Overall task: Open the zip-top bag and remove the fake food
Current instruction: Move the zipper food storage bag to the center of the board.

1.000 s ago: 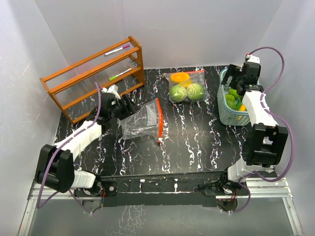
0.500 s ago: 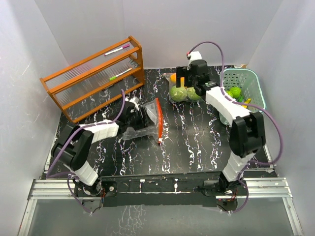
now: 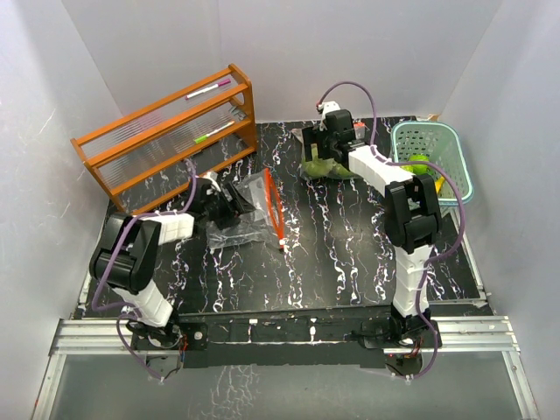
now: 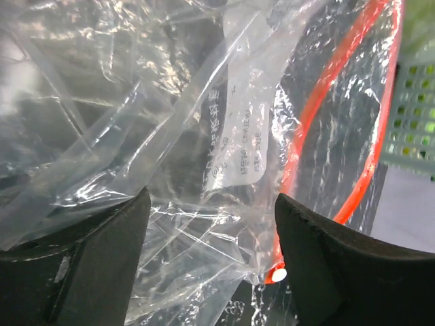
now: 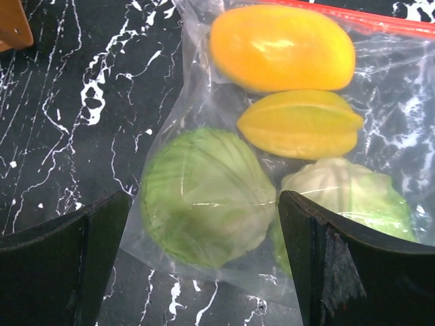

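Observation:
A clear zip-top bag (image 3: 331, 166) with a red zip lies at the back middle of the table and holds fake food. In the right wrist view I see an orange piece (image 5: 282, 47), a yellow ridged piece (image 5: 299, 123), a green cabbage-like ball (image 5: 204, 197) and a paler one (image 5: 346, 197) inside it. My right gripper (image 3: 322, 154) is open just above this bag, its jaws astride the green ball (image 5: 204, 204). A second, empty clear bag (image 3: 254, 208) with a red zip (image 4: 319, 115) lies at the left. My left gripper (image 3: 233, 203) is open, with that bag's film between its jaws (image 4: 211, 204).
A pale-teal slotted basket (image 3: 455, 144) at the back right holds green and yellow toy pieces (image 3: 418, 164). A wooden rack (image 3: 166, 136) with markers stands at the back left. White walls close in on three sides.
My right arm has swung left from the basket to the filled bag. My left gripper has lowered onto the empty bag, which is now more crumpled.

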Robot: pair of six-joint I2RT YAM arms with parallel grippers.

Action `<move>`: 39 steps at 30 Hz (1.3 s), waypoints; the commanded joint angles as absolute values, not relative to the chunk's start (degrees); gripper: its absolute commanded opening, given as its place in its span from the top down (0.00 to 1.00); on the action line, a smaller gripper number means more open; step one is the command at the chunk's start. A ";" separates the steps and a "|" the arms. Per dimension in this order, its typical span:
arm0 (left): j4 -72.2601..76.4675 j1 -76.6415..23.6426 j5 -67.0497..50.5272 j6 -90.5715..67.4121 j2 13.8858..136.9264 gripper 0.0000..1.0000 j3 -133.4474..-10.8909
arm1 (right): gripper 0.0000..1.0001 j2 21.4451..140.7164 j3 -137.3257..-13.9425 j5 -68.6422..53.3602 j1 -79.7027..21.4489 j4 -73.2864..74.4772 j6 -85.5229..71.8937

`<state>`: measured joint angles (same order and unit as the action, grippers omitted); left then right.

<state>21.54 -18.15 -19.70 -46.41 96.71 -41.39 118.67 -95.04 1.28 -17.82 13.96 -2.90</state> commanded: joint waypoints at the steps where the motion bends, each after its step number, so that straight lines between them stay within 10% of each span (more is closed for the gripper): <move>1: 10.56 -15.00 -14.72 -42.71 92.64 0.21 -41.64 | 0.03 116.47 -88.71 -3.44 -17.41 12.05 -3.35; 9: 8.24 -15.03 -12.79 -43.44 84.54 0.08 -42.81 | 0.03 111.77 -77.24 -7.90 -17.64 9.27 -6.23; 26: 4.18 -15.24 -13.93 -40.88 78.77 0.23 -45.19 | 0.09 94.11 -68.73 -7.14 -32.69 4.08 -11.64; 34: 7.03 -19.33 -14.72 -43.34 78.98 0.82 -42.29 | 0.14 103.25 -78.65 -0.93 -15.86 3.36 -8.97; 39: 4.75 -23.31 -13.05 -43.09 79.47 0.82 -44.44 | 0.28 118.04 -92.18 -1.71 -10.08 6.36 -9.99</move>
